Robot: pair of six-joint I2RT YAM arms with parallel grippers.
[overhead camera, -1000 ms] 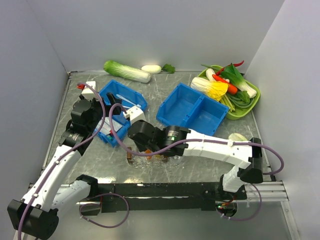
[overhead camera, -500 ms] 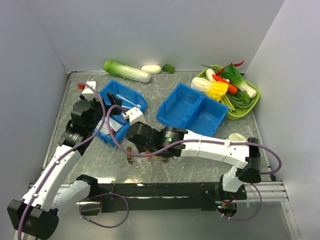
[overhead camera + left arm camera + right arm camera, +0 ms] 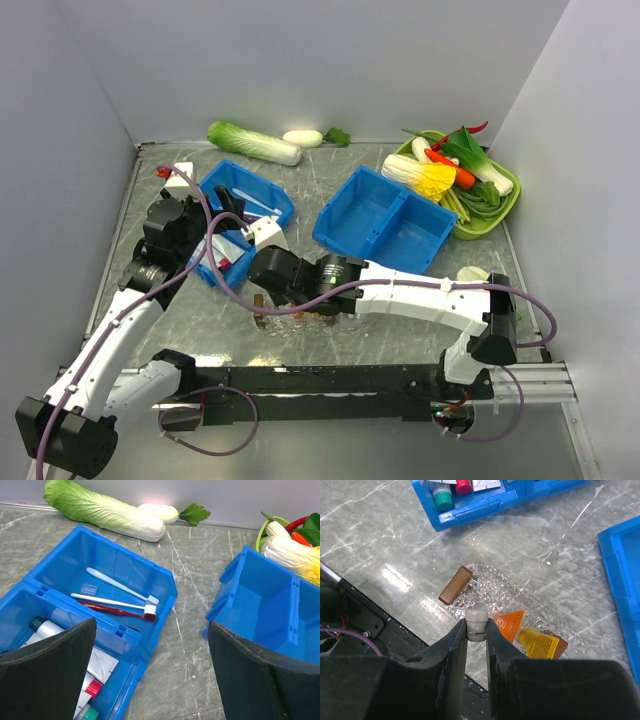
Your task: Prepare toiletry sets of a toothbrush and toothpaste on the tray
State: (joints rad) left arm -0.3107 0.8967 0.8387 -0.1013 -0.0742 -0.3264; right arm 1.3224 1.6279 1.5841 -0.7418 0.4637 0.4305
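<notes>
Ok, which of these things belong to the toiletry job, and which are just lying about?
Job: tray, toothbrush in right hand, tubes on tray, spare toothbrushes in blue bin.
Lying about: cabbage, vegetable tray, second blue bin.

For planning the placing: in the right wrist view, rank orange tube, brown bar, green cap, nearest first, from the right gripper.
1. Orange tube, just right of right gripper.
2. Brown bar, upper left, tray edge.
3. Green cap, top, blue bin.
</notes>
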